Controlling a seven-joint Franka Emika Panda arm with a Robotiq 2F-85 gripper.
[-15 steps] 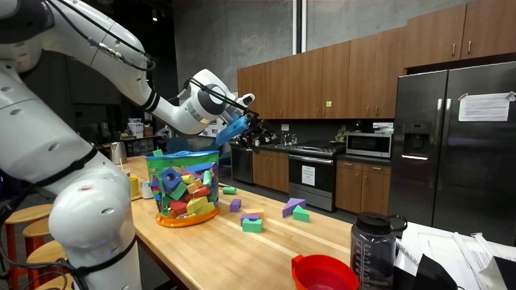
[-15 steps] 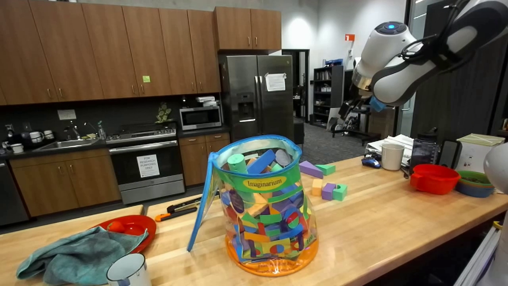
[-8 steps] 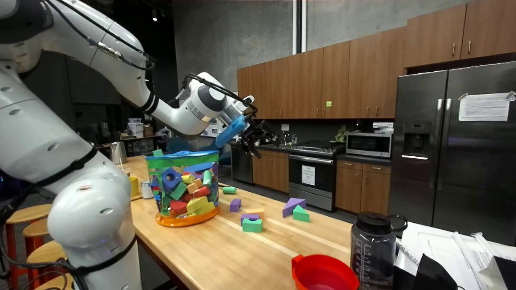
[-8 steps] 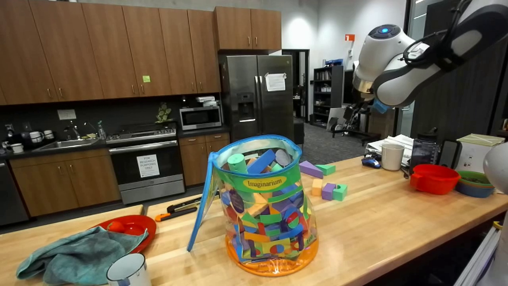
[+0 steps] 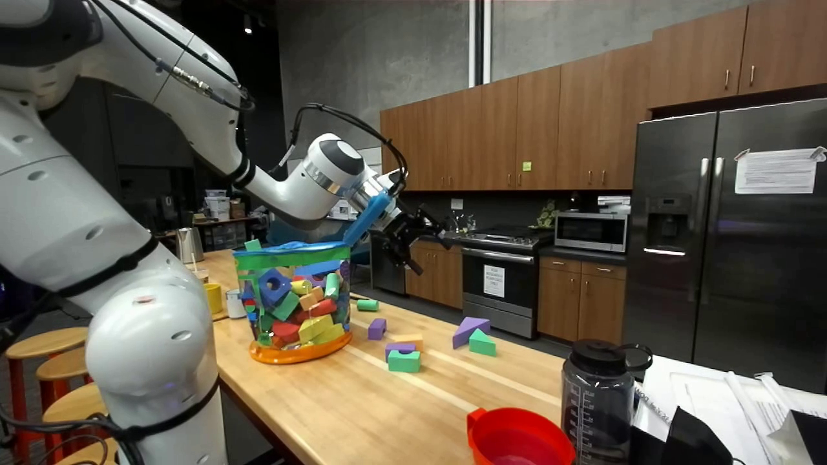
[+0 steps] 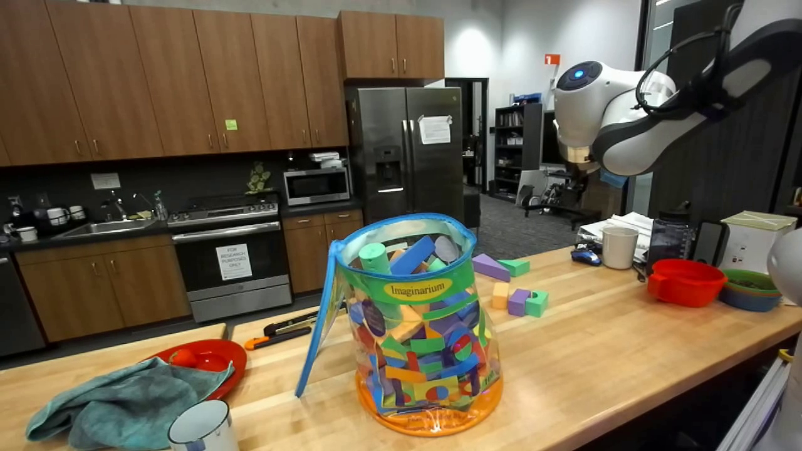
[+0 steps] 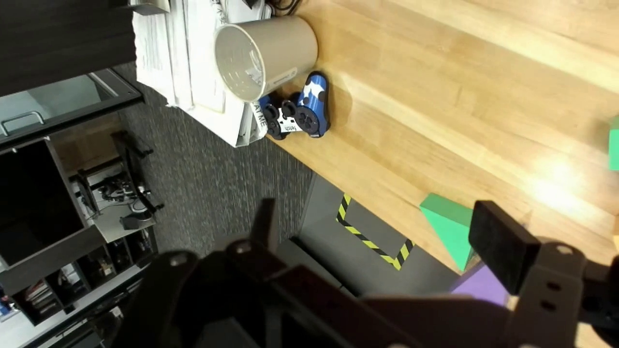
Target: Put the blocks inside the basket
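glare spots the pale wooden tabletop (image 7: 435, 72) in the wrist view; the black gripper (image 7: 379, 220) there is dim and blurred; the blue-and-white game controller (image 7: 308, 110) casts a soft shadow; light pools high on the white wall (image 6: 476, 49)

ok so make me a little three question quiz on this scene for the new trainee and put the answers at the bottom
1. True or false: the pincer stands open, gripping nothing.
2. The lid of the see-through basket is: A) zipped shut, B) hanging open, C) missing.
3. Fill the gap: the loose green triangular block lies beside a ____ wedge block.

Key: 1. True. 2. B. 3. Purple.
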